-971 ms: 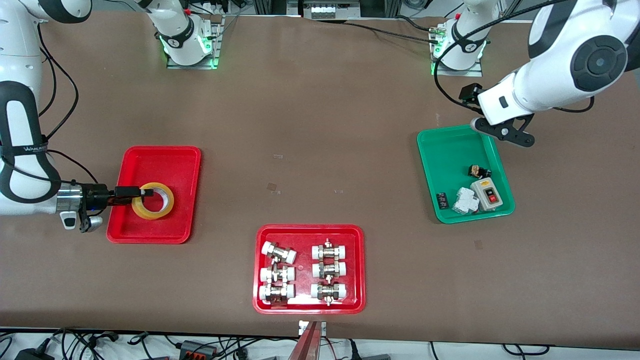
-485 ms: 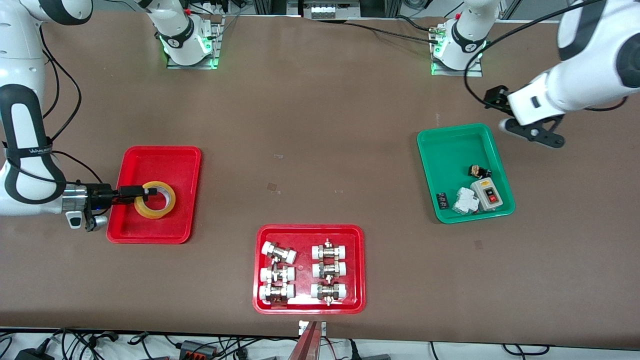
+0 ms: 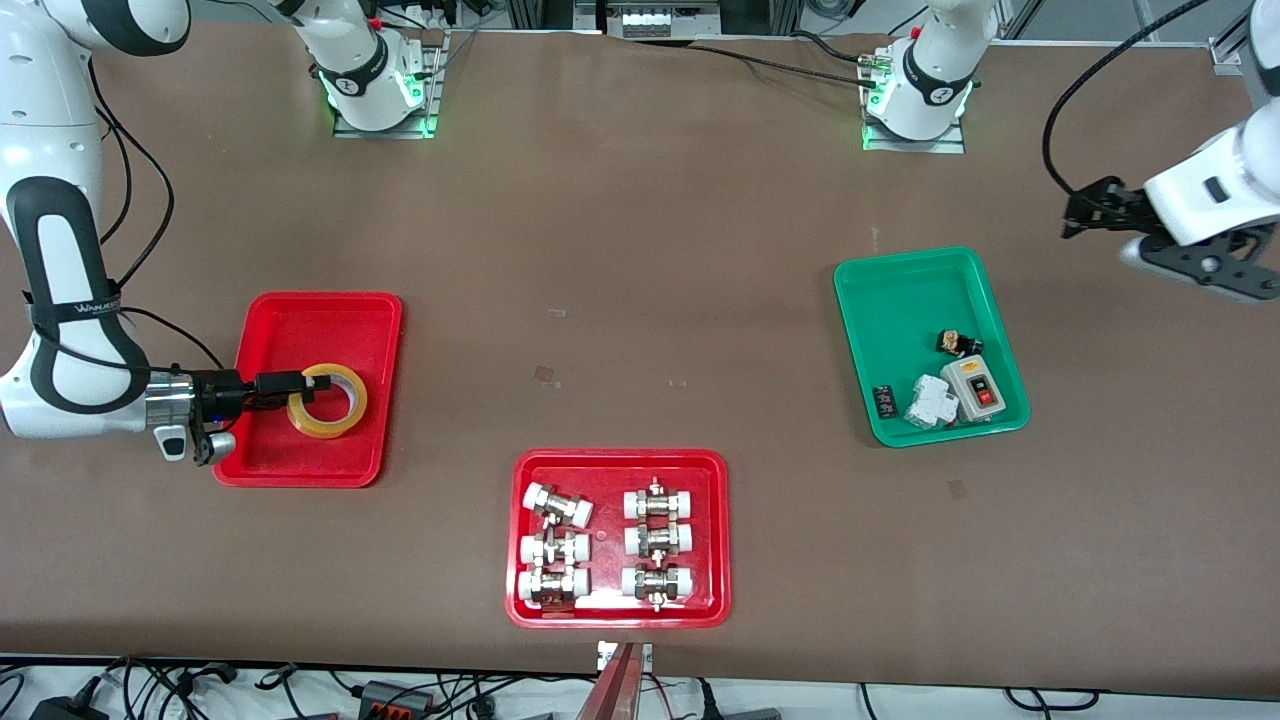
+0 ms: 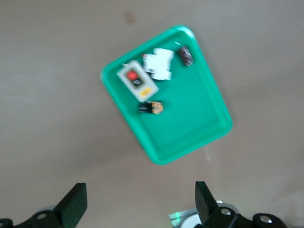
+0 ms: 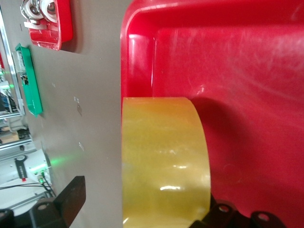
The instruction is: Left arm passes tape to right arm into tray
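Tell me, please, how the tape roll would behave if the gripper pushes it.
The tape leans tilted on the right gripper's fingers, so it should tip or slide, not roll. Its ring looks stiff and probably light. The open right gripper straddles its wall; the left gripper hangs open over the table.

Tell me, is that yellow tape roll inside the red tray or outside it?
Inside. The tape sits within the tray, with the right claw at its rim.
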Robot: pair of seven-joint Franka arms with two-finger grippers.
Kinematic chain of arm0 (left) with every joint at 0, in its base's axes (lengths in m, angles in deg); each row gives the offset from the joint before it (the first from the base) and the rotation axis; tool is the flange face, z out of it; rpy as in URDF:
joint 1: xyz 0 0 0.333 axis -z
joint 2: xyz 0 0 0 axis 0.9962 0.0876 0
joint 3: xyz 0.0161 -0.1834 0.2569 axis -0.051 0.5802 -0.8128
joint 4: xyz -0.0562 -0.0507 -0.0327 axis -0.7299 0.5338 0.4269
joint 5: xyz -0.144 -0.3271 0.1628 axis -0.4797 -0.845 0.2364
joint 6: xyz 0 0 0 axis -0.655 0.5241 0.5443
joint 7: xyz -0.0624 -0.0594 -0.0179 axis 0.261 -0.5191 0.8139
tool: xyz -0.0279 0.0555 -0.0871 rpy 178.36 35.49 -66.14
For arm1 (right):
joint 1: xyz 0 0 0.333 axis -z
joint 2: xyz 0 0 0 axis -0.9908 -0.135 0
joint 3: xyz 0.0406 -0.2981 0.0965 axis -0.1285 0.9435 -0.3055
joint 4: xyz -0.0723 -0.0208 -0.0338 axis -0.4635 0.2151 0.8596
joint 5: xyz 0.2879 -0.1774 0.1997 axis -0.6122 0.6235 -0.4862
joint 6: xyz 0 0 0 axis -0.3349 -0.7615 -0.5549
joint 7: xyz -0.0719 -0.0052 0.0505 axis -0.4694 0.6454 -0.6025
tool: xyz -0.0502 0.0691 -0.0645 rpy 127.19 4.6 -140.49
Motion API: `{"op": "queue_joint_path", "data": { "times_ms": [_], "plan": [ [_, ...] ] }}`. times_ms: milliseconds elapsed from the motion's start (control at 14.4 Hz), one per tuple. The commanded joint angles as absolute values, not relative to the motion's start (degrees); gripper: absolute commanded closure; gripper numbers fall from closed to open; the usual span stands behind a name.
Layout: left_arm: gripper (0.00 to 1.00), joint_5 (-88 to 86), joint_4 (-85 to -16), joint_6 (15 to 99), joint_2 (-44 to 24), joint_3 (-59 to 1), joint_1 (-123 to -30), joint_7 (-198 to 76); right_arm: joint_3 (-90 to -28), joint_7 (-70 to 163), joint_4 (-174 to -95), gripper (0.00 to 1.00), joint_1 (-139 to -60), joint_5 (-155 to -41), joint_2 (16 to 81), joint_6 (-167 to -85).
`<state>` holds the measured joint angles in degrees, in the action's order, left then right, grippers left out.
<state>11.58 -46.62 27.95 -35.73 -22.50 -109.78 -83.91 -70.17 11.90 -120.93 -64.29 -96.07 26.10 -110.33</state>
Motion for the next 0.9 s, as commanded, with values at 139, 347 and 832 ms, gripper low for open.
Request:
{"op": "queue_joint_path", "data": {
  "times_ms": [139, 347, 832],
  "plan": [
    [0.00, 13.46, -45.63, 27.05, -36.86, -24.10, -103.52, -66.98, -70.41, 10.68, -120.35, 0.00, -66.15, -86.02, 29.05, -116.10],
    [0.00, 8.99, -45.19, 27.66, -36.24, -24.18, -104.31, -66.70, -70.41, 11.64, -120.44, 0.00, -66.42, -79.87, 32.30, -115.94],
    [0.00, 9.33, -45.19, 30.66, -35.01, -24.54, -104.31, -66.70, -70.41, 35.85, -120.09, 0.00, -73.61, -64.65, 47.85, -108.39]
  ]
}}
